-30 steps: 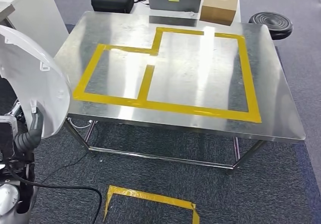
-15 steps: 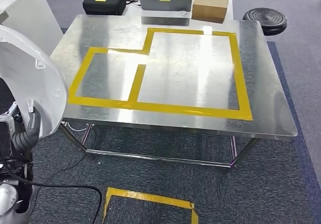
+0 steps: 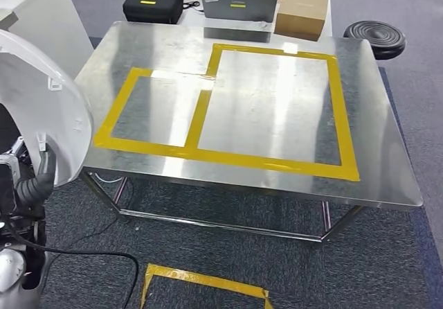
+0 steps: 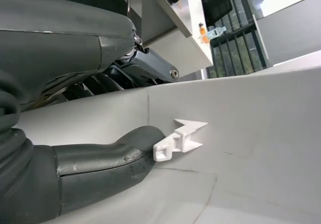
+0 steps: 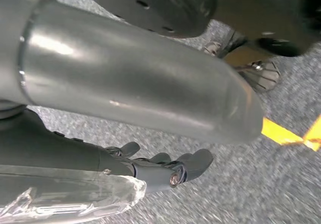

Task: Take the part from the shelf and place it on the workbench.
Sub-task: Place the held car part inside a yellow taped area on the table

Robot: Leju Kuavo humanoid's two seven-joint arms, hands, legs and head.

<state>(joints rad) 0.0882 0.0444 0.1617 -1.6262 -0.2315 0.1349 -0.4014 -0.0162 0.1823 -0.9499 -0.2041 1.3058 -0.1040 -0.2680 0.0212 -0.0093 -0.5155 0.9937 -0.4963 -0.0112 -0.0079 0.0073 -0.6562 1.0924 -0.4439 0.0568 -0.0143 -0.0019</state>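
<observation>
The part is a large white curved shell (image 3: 41, 108) at the left of the head view, held up beside the workbench's near left corner. My left hand (image 3: 39, 181) grips its lower edge. In the left wrist view the thumb (image 4: 95, 158) presses on the white shell (image 4: 246, 123) next to a small moulded clip, and darker fingers lie behind the edge. The steel workbench (image 3: 156, 42) stands in front of me, marked with a yellow tape frame (image 3: 224, 158) of two rectangles. My right hand (image 5: 166, 166) hangs over the grey carpet with its fingers loosely extended, holding nothing.
At the bench's far edge are a black case (image 3: 152, 5), a laptop (image 3: 237, 1) and a cardboard box (image 3: 302, 14). A black stool (image 3: 375, 37) stands at the far right, a white cabinet (image 3: 41, 11) at the far left. Yellow tape (image 3: 203, 281) marks the carpet.
The whole picture has shifted slightly, so the camera has moved. The white shell stays in my left hand at the same place in the view.
</observation>
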